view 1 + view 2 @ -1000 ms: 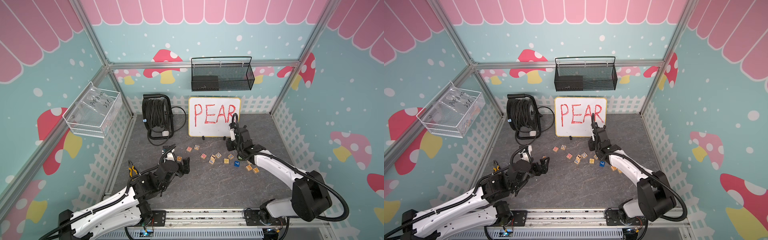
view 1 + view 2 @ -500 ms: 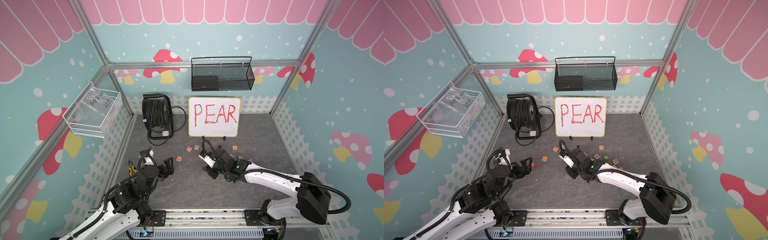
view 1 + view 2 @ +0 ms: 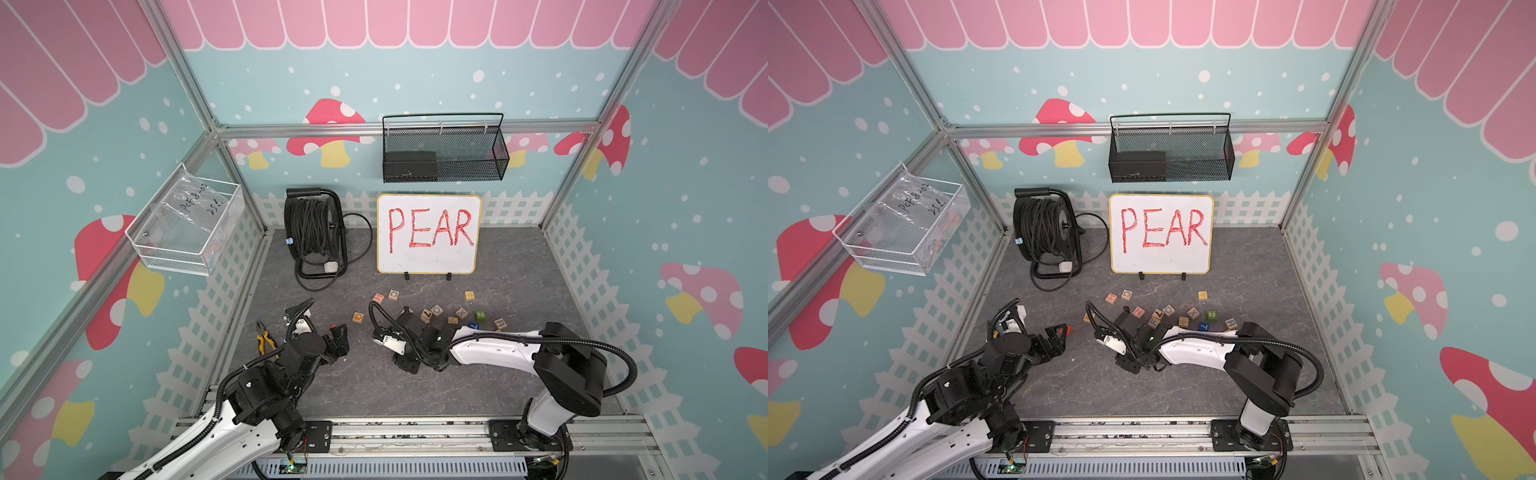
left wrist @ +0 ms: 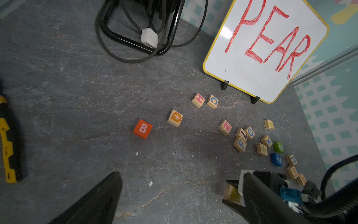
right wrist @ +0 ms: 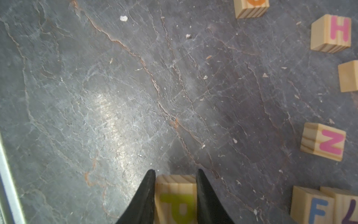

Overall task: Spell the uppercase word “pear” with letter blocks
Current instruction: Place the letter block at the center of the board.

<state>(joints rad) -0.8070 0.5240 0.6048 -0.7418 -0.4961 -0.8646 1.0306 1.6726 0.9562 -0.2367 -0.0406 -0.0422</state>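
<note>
My left arm [image 3: 257,386] rises from the near left and folds forward. My left jaws [image 3: 340,338] hang well above the dark grey slate surface [image 3: 365,395], spread and empty. Yellow-and-black pliers [image 3: 264,343] lie just left of them, and a solid orange painted block with a white B [image 4: 142,129] sits close ahead of the fingertips.

Between my two arms the surface is bare, all the way to the near metal rail [image 3: 415,432].

My right arm [image 3: 494,353] stretches low and leftward from its base at the near right to the middle of the surface. My right jaws [image 5: 175,170] pinch the pale-wood block with a yellow-green P [image 5: 175,197] by two opposite sides. I cannot tell whether it touches the surface.

Far and right of these jaws the loose blocks are scattered. The pale-wood block with a pink N [image 5: 323,141] stands clear of my fingers. The pale-wood block with a blue R [image 3: 500,323] lies well apart from them, beyond my forearm. It is just right of a solid blue painted block [image 4: 276,159]. Just near the R lies a pale-wood block with a red-orange letter [image 4: 293,172], too small to read. The yellow-rimmed whiteboard with red "PEAR" [image 3: 428,257] closes the far side.
</note>
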